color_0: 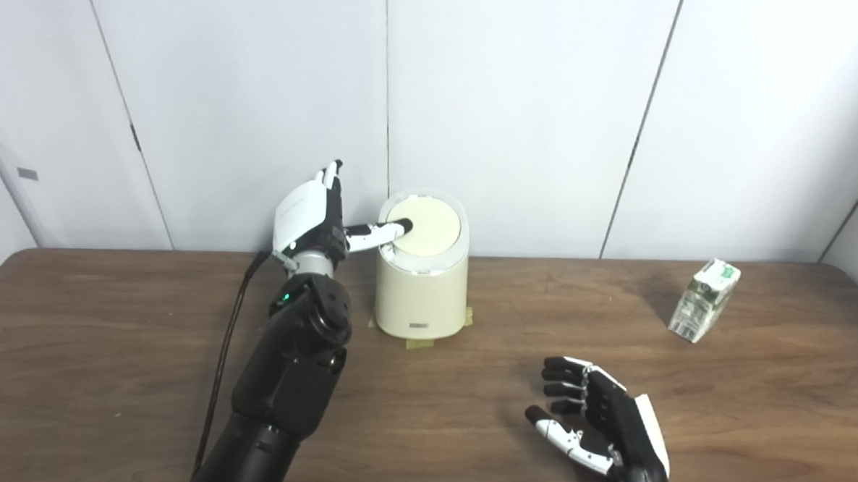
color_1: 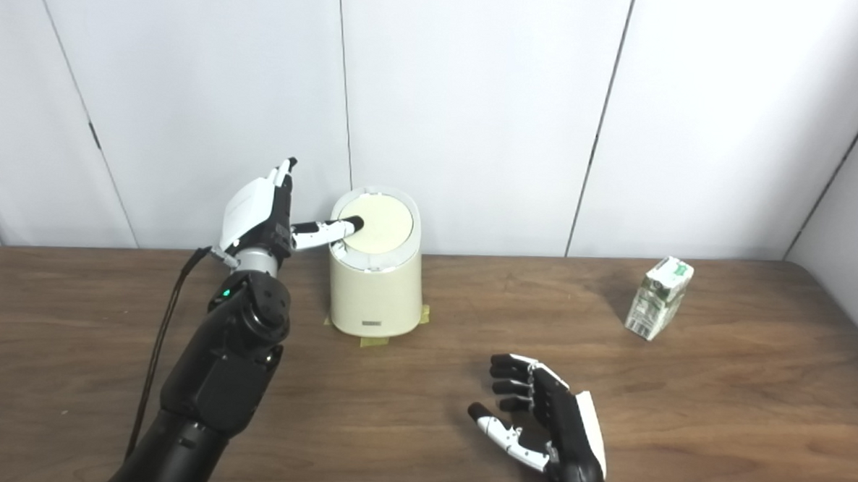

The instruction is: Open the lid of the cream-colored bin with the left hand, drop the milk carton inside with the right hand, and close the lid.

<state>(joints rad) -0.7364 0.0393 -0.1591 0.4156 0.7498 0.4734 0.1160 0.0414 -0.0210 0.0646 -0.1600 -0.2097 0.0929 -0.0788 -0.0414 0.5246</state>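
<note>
The cream-colored bin (color_0: 421, 291) stands on the wooden table near the back wall, its round lid (color_0: 429, 226) tilted slightly. My left hand (color_0: 310, 218) is raised beside the bin's left side, fingers pointing up and close together, with its thumb (color_0: 380, 232) reaching across and touching the lid's left edge. It holds nothing. The green and white milk carton (color_0: 704, 300) stands on the table at the far right, a little crumpled and leaning. My right hand (color_0: 598, 422) rests low near the front of the table, open and empty, well left of the carton.
Bits of yellow tape (color_0: 419, 343) mark the table around the bin's base. A black cable (color_0: 225, 348) hangs along my left arm. White wall panels stand right behind the table's back edge.
</note>
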